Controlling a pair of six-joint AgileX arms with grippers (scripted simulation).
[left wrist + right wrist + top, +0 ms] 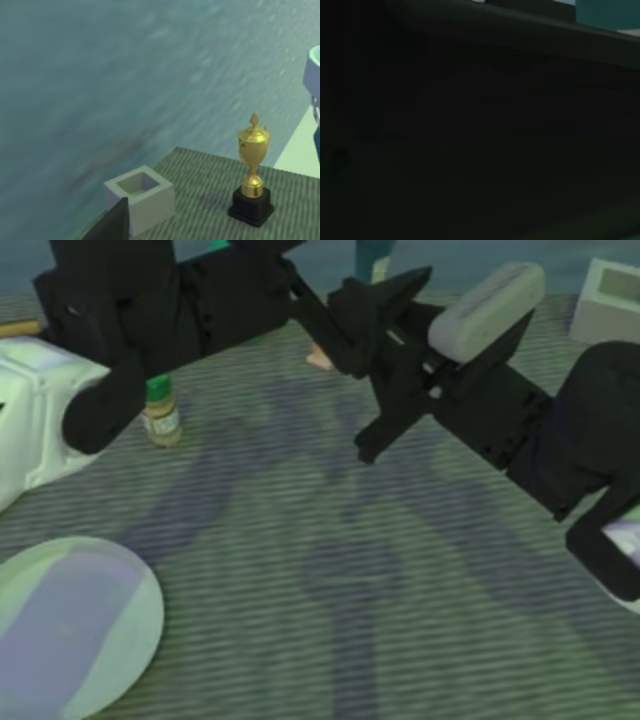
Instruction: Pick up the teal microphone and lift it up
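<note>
Standing empty, grey box (141,196) beside trophy (252,172), right pincer (385,350) state unclear, right wrist view dark

1. A gold trophy cup (253,156) stands upright on a black square base, with a lidded bowl, a pointed finial on top and a rounded stem.
2. The trophy rests on the grey-green ribbed tabletop (200,175) and casts a faint shadow beside its base.
3. A pale grey open-topped square box (141,197) sits on the same tabletop, well apart from the trophy, near the tabletop's edge.
4. A dark, flat-sided part (111,225) rises at the picture's lower edge, just in front of the box and overlapping its corner; what it is cannot be told.
5. A blue-green mottled backdrop (125,75) fills most of the view.
6. A pale rounded shape (313,75) is cut off by the picture's border, beyond the trophy.
</note>
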